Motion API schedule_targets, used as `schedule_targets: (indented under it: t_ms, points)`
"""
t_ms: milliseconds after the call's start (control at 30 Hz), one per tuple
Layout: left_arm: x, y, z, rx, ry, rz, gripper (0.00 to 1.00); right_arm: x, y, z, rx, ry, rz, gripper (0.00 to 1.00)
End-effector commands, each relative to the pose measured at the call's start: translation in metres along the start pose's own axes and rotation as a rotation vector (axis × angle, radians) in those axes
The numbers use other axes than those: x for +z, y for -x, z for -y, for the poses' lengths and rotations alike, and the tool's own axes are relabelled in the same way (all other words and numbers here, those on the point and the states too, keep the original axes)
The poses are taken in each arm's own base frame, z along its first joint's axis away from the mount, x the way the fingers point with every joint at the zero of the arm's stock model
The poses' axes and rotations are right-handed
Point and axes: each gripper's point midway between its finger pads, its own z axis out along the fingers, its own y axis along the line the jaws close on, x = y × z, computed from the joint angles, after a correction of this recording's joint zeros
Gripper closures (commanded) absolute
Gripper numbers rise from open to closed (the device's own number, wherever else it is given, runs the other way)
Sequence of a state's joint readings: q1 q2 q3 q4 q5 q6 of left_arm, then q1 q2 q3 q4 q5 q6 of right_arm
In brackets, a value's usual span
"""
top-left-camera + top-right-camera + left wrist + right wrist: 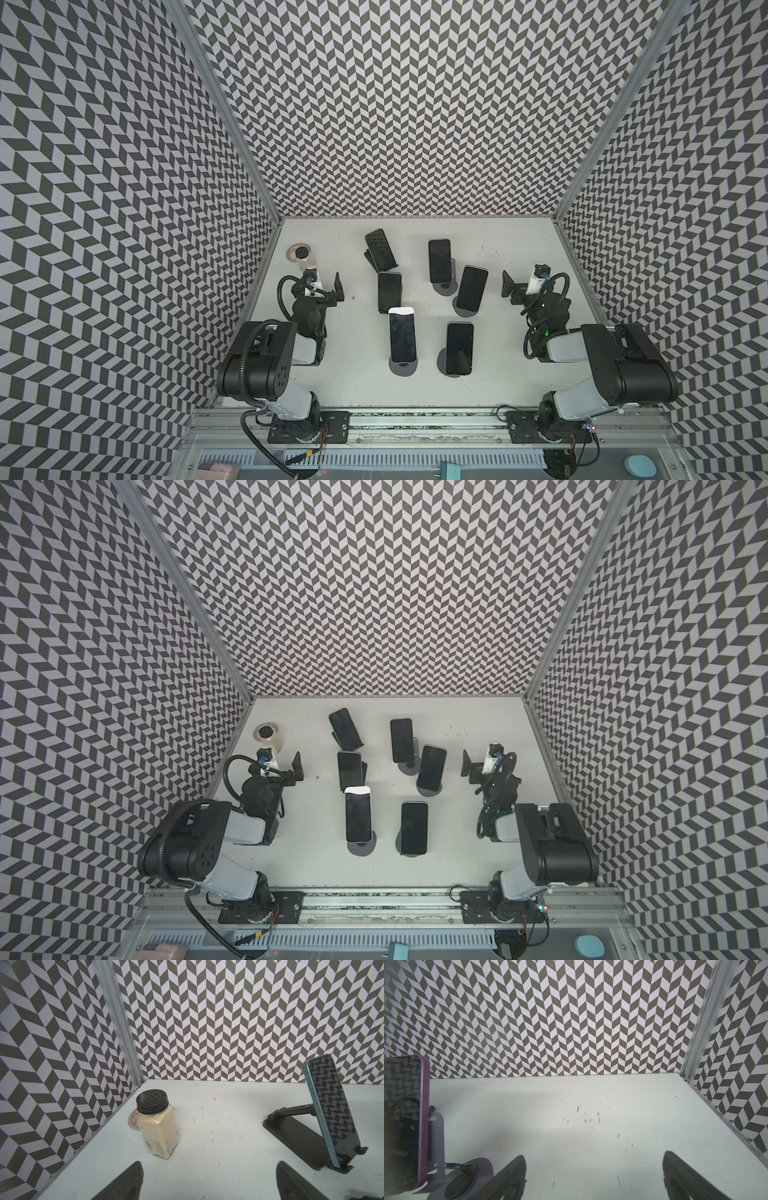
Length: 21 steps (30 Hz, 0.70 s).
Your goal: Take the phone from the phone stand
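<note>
Though top views hide it, left wrist shows phone (330, 1109) teal-edged; left tool (208, 1162), right tool (594, 1154) released.

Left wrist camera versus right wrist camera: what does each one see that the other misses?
Only the left wrist view shows a jar of cream-coloured stuff with a black lid, and a blue-edged phone leaning on a black folding stand. Only the right wrist view shows a purple-edged phone on a grey stand with a round base. Both show the white table, the zigzag wall behind it, and the arm's own hand, open and holding nothing: the left hand in the left wrist view, the right hand in the right wrist view.
</note>
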<state>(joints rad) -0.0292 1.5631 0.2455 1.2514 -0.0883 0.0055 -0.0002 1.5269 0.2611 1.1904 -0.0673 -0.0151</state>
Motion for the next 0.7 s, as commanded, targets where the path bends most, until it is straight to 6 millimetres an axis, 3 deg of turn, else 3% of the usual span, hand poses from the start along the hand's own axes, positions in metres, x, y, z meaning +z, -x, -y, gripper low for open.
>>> schedule_targets:
  t_ms: [0, 667]
  points:
    - [0.0021, 0.0066, -0.0006, -0.008, -0.003, 0.019, 0.0, 0.0022, 0.0084, -0.0024, -0.004, 0.008, 0.036, 0.01]
    - [0.0021, 0.0066, -0.0007, -0.007, -0.003, 0.019, 0.0, 0.0019, 0.0086, -0.0023, -0.005, 0.008, 0.039, 0.01]
